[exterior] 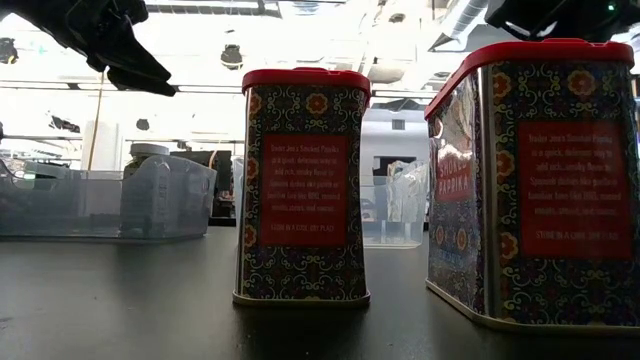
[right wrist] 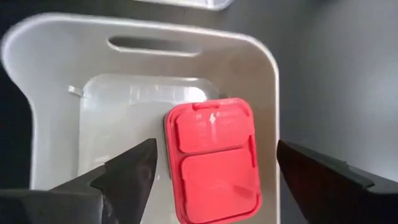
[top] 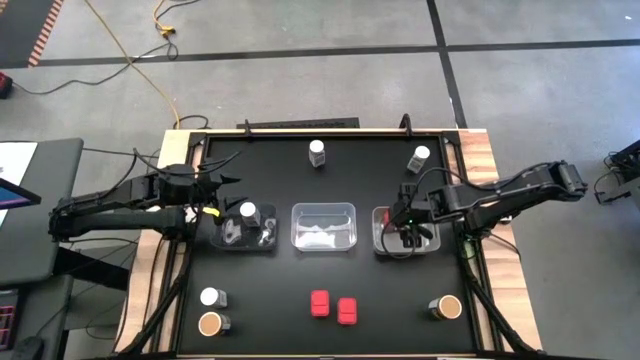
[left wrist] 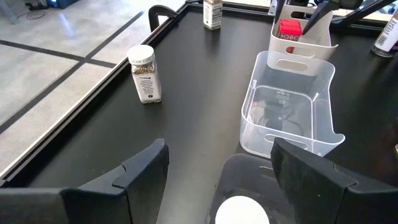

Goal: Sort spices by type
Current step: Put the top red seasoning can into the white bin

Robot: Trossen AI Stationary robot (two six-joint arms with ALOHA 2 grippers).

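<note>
My right gripper hangs open over the right clear tray. Its fingers stand on either side of a red-lidded tin that stands on the tray's floor, and they do not touch it. My left gripper is open by the left tray, above a white-capped jar that stands in it. Two more red-lidded tins stand near the table's near edge. White-capped jars and tan-topped jars stand about the table.
An empty clear tray sits between the two others at the table's middle. The black table has a raised rim. In the low view the two red-lidded tins stand close to the camera and hide much of the table behind.
</note>
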